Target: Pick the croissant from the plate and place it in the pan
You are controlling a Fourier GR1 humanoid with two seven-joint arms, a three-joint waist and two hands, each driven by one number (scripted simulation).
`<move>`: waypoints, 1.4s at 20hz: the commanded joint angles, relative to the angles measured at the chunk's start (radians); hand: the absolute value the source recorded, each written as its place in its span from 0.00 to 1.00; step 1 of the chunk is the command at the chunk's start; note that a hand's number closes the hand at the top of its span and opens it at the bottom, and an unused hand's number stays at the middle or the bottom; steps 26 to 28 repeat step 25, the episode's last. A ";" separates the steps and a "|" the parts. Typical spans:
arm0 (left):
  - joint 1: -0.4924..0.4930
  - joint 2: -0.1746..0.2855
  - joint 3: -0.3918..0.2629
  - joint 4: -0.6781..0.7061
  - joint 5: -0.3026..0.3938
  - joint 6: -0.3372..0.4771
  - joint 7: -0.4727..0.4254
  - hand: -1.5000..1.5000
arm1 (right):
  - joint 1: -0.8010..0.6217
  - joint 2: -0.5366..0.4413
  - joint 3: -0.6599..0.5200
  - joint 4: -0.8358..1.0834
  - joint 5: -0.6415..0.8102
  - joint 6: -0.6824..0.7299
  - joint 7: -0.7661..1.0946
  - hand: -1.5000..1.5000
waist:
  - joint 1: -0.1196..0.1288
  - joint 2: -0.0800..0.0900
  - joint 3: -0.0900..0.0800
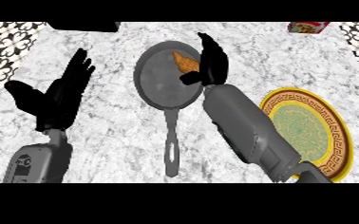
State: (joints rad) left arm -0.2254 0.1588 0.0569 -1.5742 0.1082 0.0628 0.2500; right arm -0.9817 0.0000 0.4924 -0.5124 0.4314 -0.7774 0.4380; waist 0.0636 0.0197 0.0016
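Observation:
A grey pan point(160, 86) lies mid-counter, its handle point(170, 144) pointing toward me. The orange-brown croissant point(184, 61) rests inside the pan by its far right rim. My right hand point(212, 65) hovers over that rim right beside the croissant, fingers straight and pointing away, thumb stuck out to the left below the pastry; the hand hides the croissant's right end. The round plate point(283, 95), yellow-rimmed with a green centre, sits at the right with nothing on it, partly under my right forearm. My left hand point(61, 94) rests open at the left, fingers up.
A red box point(307, 27) stands at the back right edge. A dark object point(84, 26) sits at the back left, and patterned tiles point(14, 42) border the left side. Marble counter shows between the pan and my left hand.

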 commanded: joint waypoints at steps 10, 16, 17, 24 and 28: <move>0.069 0.020 0.053 0.006 0.008 -0.005 -0.045 0.50 | 0.406 -0.083 -0.190 -0.534 -0.339 0.084 -0.424 0.00 | -0.088 -0.025 -0.001; 0.101 0.007 0.030 -0.039 -0.005 0.002 -0.018 0.50 | 0.703 -0.211 -0.158 -0.852 -0.407 0.250 -0.469 0.00 | -0.085 -0.027 -0.002; 0.087 0.038 0.069 -0.023 0.026 -0.028 -0.023 0.50 | 0.750 -0.198 -0.154 -0.894 -0.401 0.232 -0.497 0.00 | -0.079 -0.024 -0.002; 0.053 0.001 0.056 0.041 -0.004 -0.030 -0.062 0.50 | 0.817 -0.191 -0.216 -0.979 -0.311 0.277 -0.463 0.00 | -0.065 -0.020 -0.002; 0.077 -0.018 0.028 -0.049 -0.028 0.015 -0.006 0.50 | 0.917 -0.216 -0.189 -1.057 -0.315 0.274 -0.481 0.00 | -0.067 -0.021 -0.002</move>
